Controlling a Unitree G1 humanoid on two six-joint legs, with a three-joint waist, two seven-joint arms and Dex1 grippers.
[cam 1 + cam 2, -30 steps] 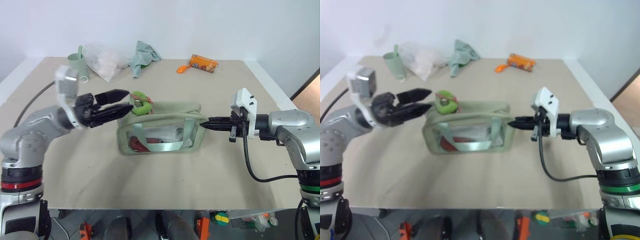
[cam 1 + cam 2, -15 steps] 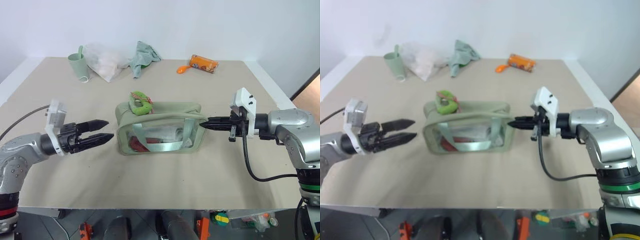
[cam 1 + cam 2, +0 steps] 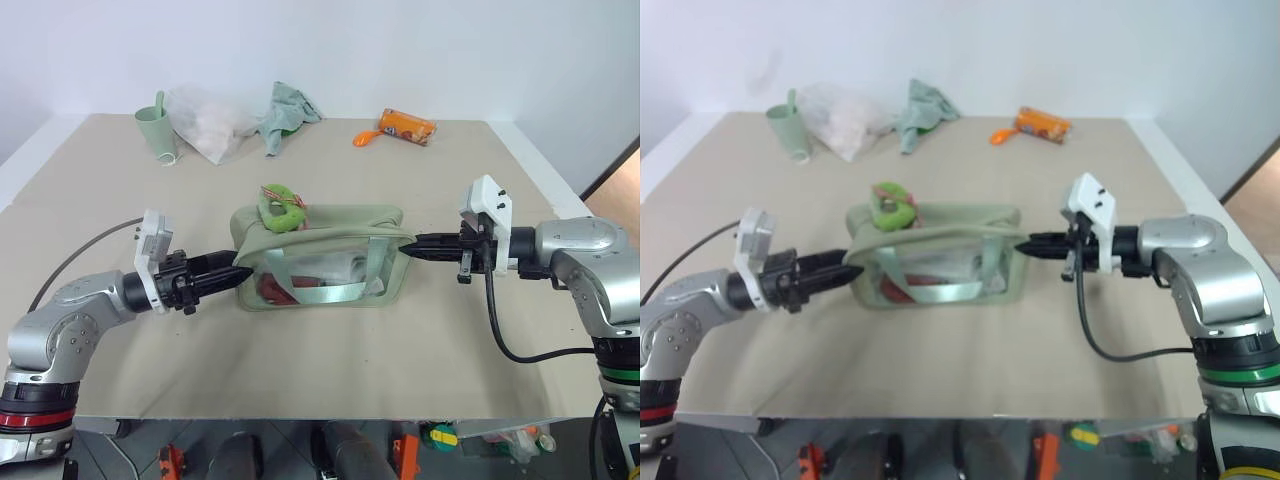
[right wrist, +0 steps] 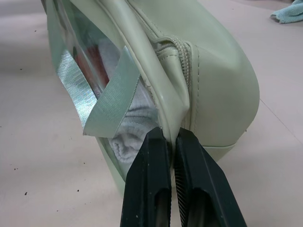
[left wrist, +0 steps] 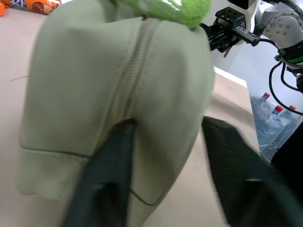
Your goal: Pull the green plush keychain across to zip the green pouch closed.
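My right fingers (image 4: 163,156) are pressed together on a fold of the green pouch (image 3: 320,250) at its right end, right of centre in the left eye view; in the right wrist view the fabric edge sits pinched between them, just under the end of the zipper. My left fingers (image 5: 118,156) are at the pouch's left end, left of centre in that head view. In the left wrist view they straddle that end with a gap between them, one lying against the seam, the other standing off to the side; I cannot tell whether they grip the fabric. The green plush keychain (image 3: 281,207) lies on top of the pouch at its left end, just above and right of my left fingers, well apart from the right ones. The pouch sits mid-counter (image 3: 330,370).
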